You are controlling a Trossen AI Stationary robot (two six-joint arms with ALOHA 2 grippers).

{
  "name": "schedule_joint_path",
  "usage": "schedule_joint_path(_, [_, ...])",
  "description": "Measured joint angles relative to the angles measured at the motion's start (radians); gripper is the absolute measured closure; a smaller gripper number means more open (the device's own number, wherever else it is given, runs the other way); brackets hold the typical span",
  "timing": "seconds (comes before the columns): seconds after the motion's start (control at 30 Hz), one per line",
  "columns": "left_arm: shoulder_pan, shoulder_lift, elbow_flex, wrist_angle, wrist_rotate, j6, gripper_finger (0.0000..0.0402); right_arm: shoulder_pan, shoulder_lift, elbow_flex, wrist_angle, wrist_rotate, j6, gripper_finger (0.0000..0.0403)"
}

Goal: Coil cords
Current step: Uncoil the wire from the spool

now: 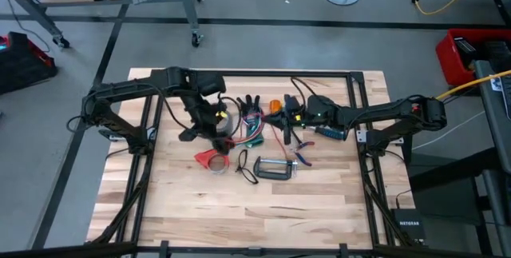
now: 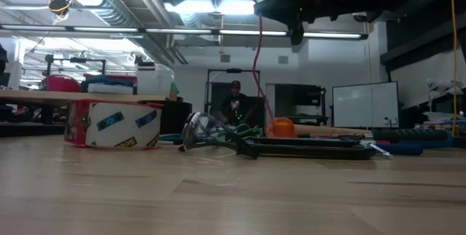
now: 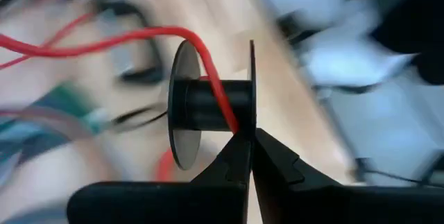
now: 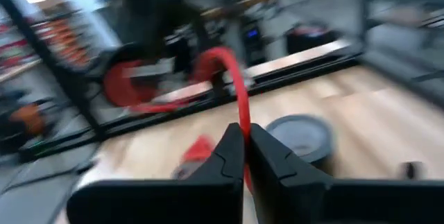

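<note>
We have the left gripper clamped on a spool and the right on the red wire of the cords [image 1: 254, 126], whose bunch lies near table centre. The left gripper [image 3: 250, 156] pinches the rim of the small dark spool, with the red wire [image 3: 139, 38] running over it, and the right gripper [image 4: 246, 153] is closed narrow on the red strand [image 4: 232, 78], which rises between its fingertips. To do this step well, we judge that we should keep the strand lightly taut between the two grips, let one gripper guide the wire in even turns while the other holds the spool, and avoid jerking, since the rest of the bunch could drag across the table or snag the metal clamp [image 1: 274, 168] at about 5 o'clock from it. In the high view the left gripper [image 1: 214, 126] sits at about 9 o'clock of the bunch and the right gripper [image 1: 297, 114] at about 3 o'clock, with the red tape dispenser [image 1: 212, 160] at about 7 o'clock; that layout is lost in the wrist views. The low view alone shows the red wire [image 2: 256, 68] hanging steeply from a raised gripper [image 2: 295, 33] well above the table [image 2: 233, 191], plus a roll of tape [image 2: 113, 124] in front. Only the left wrist view shows the spool and the wire crossing it.
</note>
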Motion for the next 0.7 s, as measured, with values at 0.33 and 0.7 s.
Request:
schedule_joint_path(0.33, [-0.107, 0.046, -0.013, 0.224, 0.361, 0.16, 0.0401, 0.0, 0.002, 0.033, -0.032, 0.184, -0.014, 0.0397])
schedule_joint_path(0.7, [-0.107, 0.037, -0.013, 0.624, 0.088, 0.124, 0.0401, 0.001, 0.071, 0.056, -0.147, -0.131, 0.062, 0.0397])
